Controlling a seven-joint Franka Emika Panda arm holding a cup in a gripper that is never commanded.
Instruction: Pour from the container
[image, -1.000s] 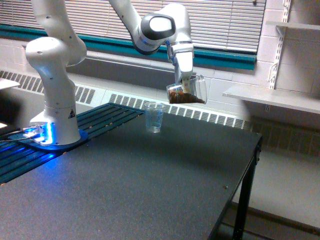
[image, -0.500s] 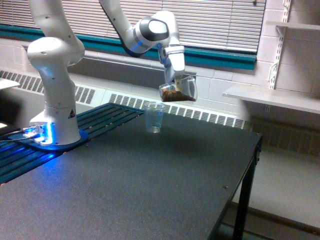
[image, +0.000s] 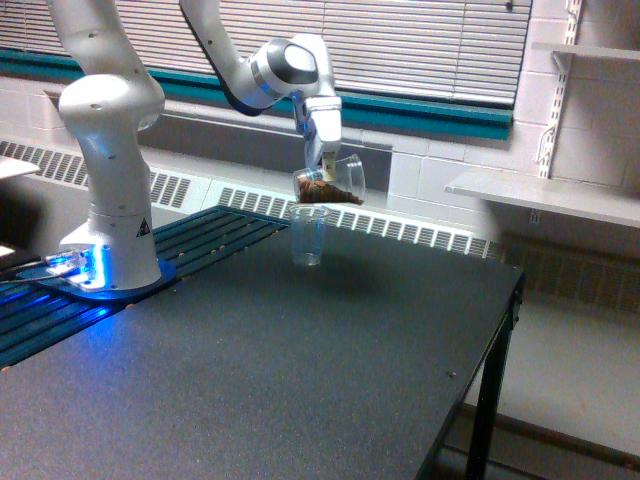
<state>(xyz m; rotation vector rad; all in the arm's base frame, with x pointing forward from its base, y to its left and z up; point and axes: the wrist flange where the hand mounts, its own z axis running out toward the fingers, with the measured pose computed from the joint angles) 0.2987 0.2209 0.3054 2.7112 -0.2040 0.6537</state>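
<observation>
The container (image: 330, 182) is a clear plastic measuring cup with brown nut-like pieces inside. It hangs tipped on its side, mouth toward the exterior view's right, just above a small clear tumbler (image: 309, 236) that stands upright on the dark table (image: 300, 380). My gripper (image: 327, 163) is shut on the container from the side. The brown pieces lie along the container's lower side from its base toward its mouth. No pieces show inside the tumbler.
The arm's white base (image: 108, 215) stands at the exterior view's left on a blue-lit mount. A radiator (image: 420, 235) and blinds run behind the table. A shelf (image: 540, 195) juts out at the right. The table's right edge (image: 505, 320) drops off to the floor.
My gripper has carried the container leftward, from right of the tumbler to directly above it, and has tipped it further.
</observation>
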